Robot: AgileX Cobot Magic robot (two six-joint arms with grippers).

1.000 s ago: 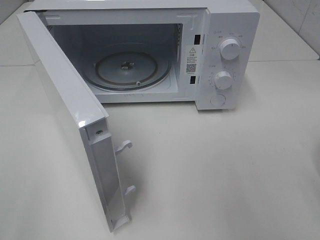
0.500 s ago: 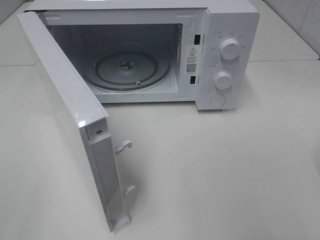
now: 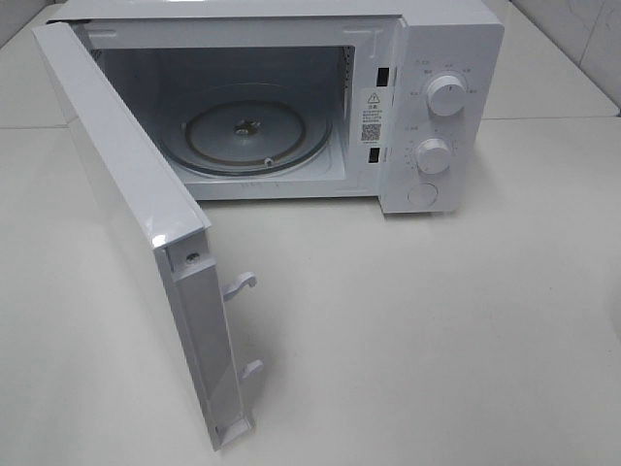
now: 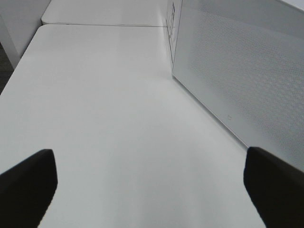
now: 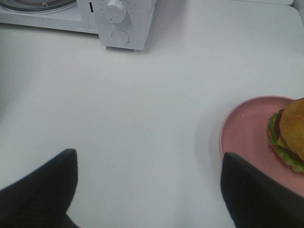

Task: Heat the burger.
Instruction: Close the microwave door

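The burger, a brown bun with green lettuce showing, lies on a pink plate in the right wrist view, partly cut off by the frame edge. My right gripper stands open over the bare tabletop, the plate just beside one fingertip. The white microwave has its door swung wide open and its glass turntable bare. My left gripper is open over the table, next to the outer face of the microwave door. Neither gripper nor the burger shows in the high view.
The microwave's control panel carries two round knobs and a round button. The open door juts out over the left part of the white table. A table seam runs behind the microwave.
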